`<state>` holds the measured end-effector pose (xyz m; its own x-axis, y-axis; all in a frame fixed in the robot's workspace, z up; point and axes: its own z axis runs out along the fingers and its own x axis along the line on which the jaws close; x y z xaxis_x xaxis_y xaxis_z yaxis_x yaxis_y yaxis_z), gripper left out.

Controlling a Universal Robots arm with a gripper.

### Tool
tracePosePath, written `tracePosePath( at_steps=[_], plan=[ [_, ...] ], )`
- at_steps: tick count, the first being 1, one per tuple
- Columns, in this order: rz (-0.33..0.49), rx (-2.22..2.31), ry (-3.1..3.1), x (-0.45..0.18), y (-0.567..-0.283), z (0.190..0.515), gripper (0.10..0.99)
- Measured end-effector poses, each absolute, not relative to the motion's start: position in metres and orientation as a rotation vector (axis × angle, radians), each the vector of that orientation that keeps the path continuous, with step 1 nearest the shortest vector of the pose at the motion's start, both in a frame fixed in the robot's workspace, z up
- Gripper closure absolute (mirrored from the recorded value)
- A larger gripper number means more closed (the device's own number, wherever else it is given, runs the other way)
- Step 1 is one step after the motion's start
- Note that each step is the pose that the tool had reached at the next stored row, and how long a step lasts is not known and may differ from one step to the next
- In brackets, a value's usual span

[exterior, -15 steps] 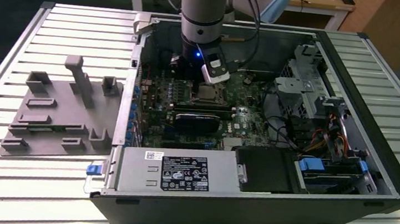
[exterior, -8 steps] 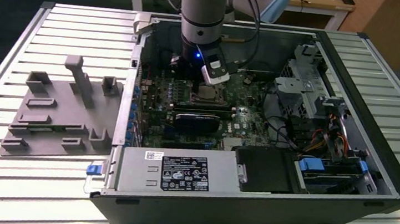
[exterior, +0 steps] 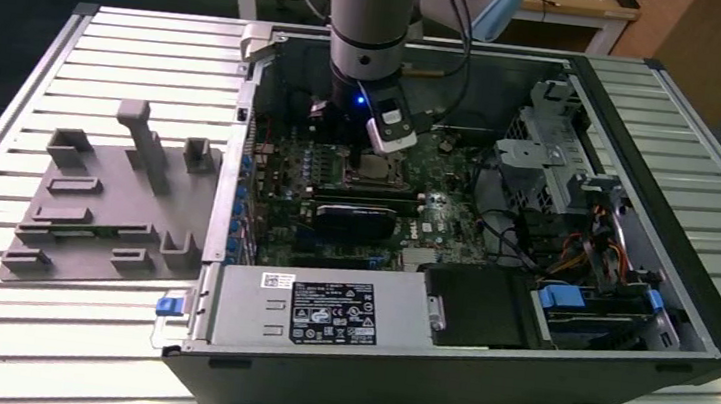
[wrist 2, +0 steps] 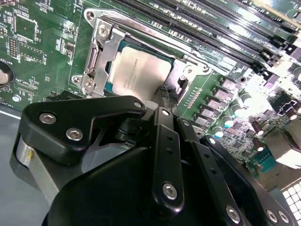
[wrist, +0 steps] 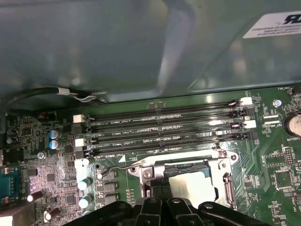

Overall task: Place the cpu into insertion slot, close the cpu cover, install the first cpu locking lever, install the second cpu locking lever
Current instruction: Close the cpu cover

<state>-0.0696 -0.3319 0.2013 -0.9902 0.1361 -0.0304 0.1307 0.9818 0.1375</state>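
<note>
Green circuit board point(wrist 2: 42, 61); cpu point(wrist 2: 141, 75) just beside gripper point(wrist 2: 164, 98)

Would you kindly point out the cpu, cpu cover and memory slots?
cpu point(wrist 2: 141, 75): second wrist view, middle of its pale face.
cpu cover point(wrist 2: 100, 52): second wrist view, its silver side bar.
memory slots point(wrist: 164, 126): first wrist view, a middle slot.

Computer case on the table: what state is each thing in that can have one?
Computer case: lying on its side, open on top.
Processor chip: seated flat on the circuit board, face up.
Cover frame: down around the chip.
Memory slots: empty.
Gripper: low over the chip's edge.
</note>
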Motion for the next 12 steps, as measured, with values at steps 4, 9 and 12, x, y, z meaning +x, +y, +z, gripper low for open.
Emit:
tracePosePath(
  at_steps=[4, 9, 12],
  plan=[
    [0.229, 0.208, 3.087, -0.0696, -0.3319, 0.2024, 0.984],
    [0.251, 0.209, 3.086, -0.0696, -0.3332, 0.2032, 0.984],
    [0.259, 0.209, 3.086, -0.0696, -0.3361, 0.2031, 0.984]
  ],
)
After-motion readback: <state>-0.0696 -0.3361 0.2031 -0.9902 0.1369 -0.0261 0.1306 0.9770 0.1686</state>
